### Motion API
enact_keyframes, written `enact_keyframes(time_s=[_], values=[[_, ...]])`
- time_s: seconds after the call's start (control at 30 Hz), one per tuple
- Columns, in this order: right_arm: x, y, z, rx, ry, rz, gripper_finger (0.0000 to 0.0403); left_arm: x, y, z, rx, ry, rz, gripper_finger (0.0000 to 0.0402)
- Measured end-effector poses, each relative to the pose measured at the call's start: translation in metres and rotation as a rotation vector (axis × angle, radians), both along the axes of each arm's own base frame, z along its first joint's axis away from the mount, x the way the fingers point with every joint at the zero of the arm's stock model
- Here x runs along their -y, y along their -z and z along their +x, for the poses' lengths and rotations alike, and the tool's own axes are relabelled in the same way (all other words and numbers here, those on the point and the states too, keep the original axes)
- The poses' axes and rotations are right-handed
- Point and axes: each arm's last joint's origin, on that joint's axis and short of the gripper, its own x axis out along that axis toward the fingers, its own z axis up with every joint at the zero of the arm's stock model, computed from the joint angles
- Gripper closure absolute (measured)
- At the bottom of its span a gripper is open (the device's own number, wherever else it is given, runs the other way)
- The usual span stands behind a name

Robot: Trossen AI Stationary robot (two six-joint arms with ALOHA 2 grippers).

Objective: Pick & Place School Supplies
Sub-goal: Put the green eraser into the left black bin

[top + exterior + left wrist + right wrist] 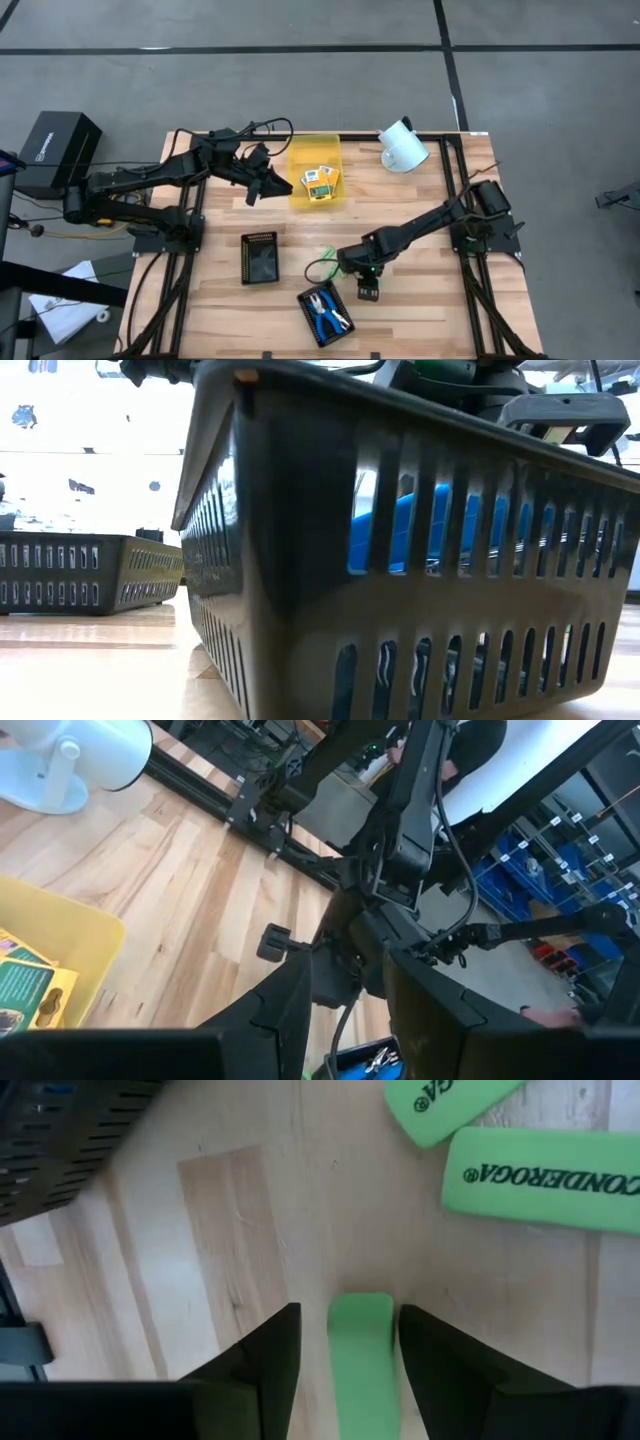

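My right gripper (350,1318) points down at the wood of the table, open, one finger on each side of a light-green eraser block (362,1365) that lies flat on the table; a thin gap shows on at least one side. Two more green erasers (545,1178) lie flat just beyond it. In the high view this gripper (367,287) is at the table's near middle. The yellow-orange boxes (320,181) lie in the yellow bin (300,160). Blue-handled tools (327,312) lie in a black tray (309,300). My left gripper (254,194) hangs open and empty above the table, left of the bin.
A second black slotted tray (259,257) stands left of the middle. A white fan-like object (402,146) sits at the far right. In the low view the near tray (300,590) fills most of the picture. Bare wood lies on the table's right half.
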Motion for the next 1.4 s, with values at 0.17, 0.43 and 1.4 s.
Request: enact_keyframes(time_s=[0.17, 0.43, 1.4], values=[[-0.001, 0.001, -0.003, -0.007, -0.014, -0.013, 0.0242, 0.000, 0.000, 0.000, 0.001, 0.002, 0.008, 0.0280], [-0.009, 0.011, -0.015, 0.040, -0.031, -0.176, 0.0242, 0.000, 0.000, 0.000, 0.002, 0.003, 0.010, 0.0280], [-0.004, 0.017, -0.014, 0.040, -0.059, -0.255, 0.0362, 0.001, 0.005, -0.002, -0.046, 0.011, -0.012, 0.0280]])
